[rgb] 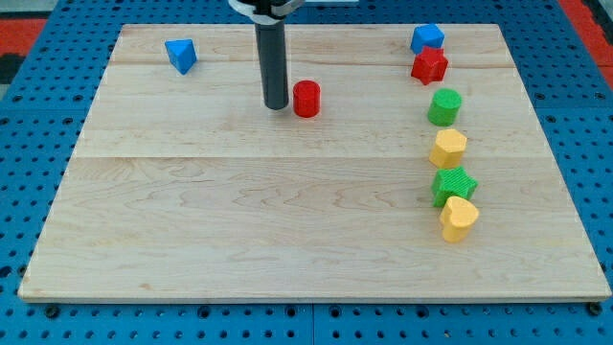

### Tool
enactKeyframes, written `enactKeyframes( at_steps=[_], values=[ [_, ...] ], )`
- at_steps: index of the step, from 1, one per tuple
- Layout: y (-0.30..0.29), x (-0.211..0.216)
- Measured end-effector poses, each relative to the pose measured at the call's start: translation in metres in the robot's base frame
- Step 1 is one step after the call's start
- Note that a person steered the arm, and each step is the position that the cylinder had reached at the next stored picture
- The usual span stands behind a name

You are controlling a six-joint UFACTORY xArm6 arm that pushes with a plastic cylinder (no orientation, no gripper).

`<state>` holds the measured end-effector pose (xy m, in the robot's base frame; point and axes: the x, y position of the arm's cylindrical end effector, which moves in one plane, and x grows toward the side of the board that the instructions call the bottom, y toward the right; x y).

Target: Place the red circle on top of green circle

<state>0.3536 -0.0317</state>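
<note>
The red circle stands on the wooden board at the view's upper middle. The green circle stands far to its right, in a column of blocks at the view's right. My tip rests on the board just left of the red circle, close to it or touching it. The dark rod rises from the tip to the view's top edge.
The right column holds a blue cube, a red star, a yellow hexagon, a green star and a yellow heart. A blue triangle lies at the upper left. The board's bottom edge meets a blue pegboard.
</note>
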Motion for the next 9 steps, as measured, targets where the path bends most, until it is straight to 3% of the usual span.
enactKeyframes(
  at_steps=[3,6,8,9],
  values=[
    [0.133,-0.01],
    [0.139,-0.046],
    [0.16,-0.042],
    [0.076,-0.042]
  ],
)
